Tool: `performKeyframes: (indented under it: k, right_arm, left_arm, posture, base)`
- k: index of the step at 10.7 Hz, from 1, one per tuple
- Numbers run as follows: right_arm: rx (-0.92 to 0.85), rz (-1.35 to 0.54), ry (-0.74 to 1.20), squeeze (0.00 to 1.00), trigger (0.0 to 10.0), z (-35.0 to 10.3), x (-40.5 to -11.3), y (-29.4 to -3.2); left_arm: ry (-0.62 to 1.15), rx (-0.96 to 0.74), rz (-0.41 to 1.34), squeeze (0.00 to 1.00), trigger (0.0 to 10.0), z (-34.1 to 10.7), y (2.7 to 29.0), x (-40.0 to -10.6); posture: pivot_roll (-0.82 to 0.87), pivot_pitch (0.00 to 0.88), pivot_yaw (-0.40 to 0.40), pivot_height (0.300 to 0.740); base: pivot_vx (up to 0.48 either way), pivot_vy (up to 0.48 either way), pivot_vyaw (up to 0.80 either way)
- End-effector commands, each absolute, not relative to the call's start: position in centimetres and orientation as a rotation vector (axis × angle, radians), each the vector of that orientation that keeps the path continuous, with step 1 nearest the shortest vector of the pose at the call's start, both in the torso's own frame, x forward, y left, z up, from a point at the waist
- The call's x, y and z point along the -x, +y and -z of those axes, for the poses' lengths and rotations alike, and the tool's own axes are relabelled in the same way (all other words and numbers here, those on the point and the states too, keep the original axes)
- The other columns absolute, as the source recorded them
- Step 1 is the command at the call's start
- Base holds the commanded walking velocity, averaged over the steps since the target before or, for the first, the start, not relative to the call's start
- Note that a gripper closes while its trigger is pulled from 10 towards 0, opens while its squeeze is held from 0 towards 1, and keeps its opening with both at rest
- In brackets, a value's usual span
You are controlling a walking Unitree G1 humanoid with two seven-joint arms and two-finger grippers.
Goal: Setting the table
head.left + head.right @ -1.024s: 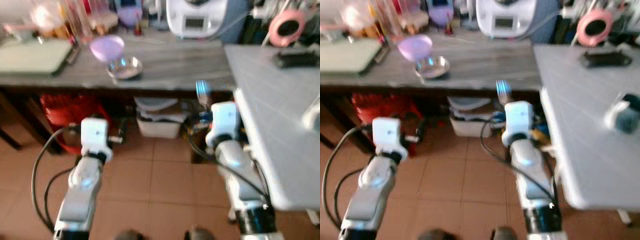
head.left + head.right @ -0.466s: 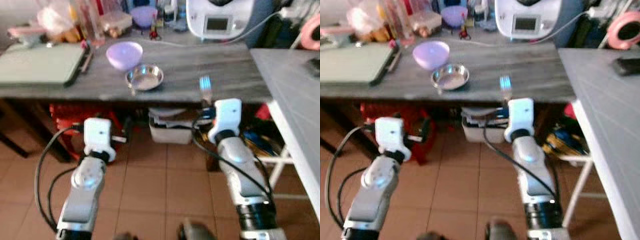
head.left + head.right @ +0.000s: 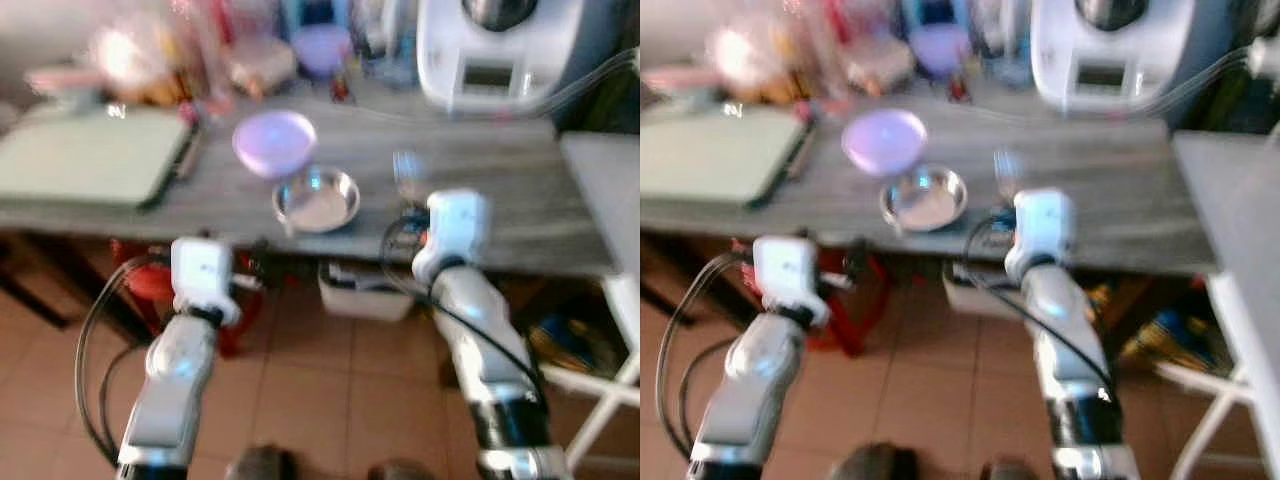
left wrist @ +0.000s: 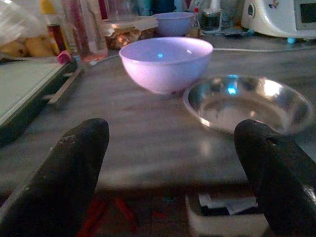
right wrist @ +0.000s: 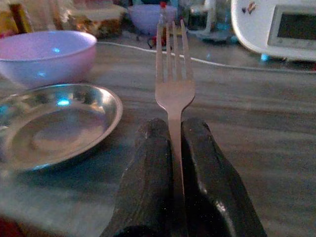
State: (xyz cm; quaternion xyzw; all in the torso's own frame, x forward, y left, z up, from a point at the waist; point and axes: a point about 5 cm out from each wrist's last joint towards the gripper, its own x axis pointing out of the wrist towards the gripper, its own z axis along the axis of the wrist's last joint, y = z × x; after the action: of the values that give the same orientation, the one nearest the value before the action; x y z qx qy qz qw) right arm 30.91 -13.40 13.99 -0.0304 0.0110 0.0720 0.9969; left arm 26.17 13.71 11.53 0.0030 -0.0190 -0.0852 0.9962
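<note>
My right gripper (image 5: 173, 143) is shut on a silver fork (image 5: 172, 84), tines pointing forward over the grey wooden table (image 3: 500, 215). Just to the fork's left sits a shallow steel plate (image 3: 318, 199), and behind that a lilac bowl (image 3: 274, 142). In the head views the fork (image 3: 405, 175) stands up above my right wrist, near the table's front edge. My left gripper (image 4: 173, 163) is open and holds nothing; it hovers at the table's front edge, facing the lilac bowl (image 4: 166, 62) and the steel plate (image 4: 249, 102).
A pale green board (image 3: 90, 155) lies at the table's left. A white kitchen machine (image 3: 500, 50), a second purple bowl (image 3: 322, 47) and jars stand along the back. A white bin (image 3: 365, 295) and a red stool sit under the table. A white table (image 3: 610, 190) is on the right.
The camera has closed in on the grey table and swung left, so the white table slid off to the right. The fork now stands over the table, beside the steel plate.
</note>
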Motion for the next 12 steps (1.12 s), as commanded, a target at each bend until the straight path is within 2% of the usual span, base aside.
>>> performKeyframes:
  k: [1, 2, 7, 12]
  right_arm:
    - [0.066, -0.116, 0.014, 0.00, 10.0, -14.3, -31.0, -14.3]
    - [0.066, -0.102, 0.018, 0.00, 10.0, -14.2, -30.9, -14.5]
    - [0.022, 0.027, 0.077, 0.00, 10.0, -13.3, -31.4, -16.4]
    - [-0.153, -0.037, 0.151, 0.00, 10.0, -13.9, -34.2, -14.7]
  left_arm:
    - [-0.046, 0.003, 0.193, 0.00, 10.0, -11.9, 13.2, -26.1]
    - [-0.058, 0.007, 0.165, 0.00, 10.0, -11.9, 13.8, -25.9]
    - [-0.036, 0.007, 0.135, 0.00, 10.0, -11.7, 14.9, -24.7]
    - [-0.006, -0.006, 0.135, 0.00, 10.0, -11.9, 15.7, -23.9]
  posture:
    - [-0.02, 0.090, 0.046, 0.740]
    - [-0.02, 0.092, 0.047, 0.740]
    - [0.01, 0.117, 0.053, 0.740]
    - [0.04, 0.152, 0.068, 0.740]
  base:
    - [0.435, 0.000, 0.00]
    - [0.326, 0.349, 0.00]
    - [0.000, 0.000, 0.00]
    - [0.000, 0.000, 0.00]
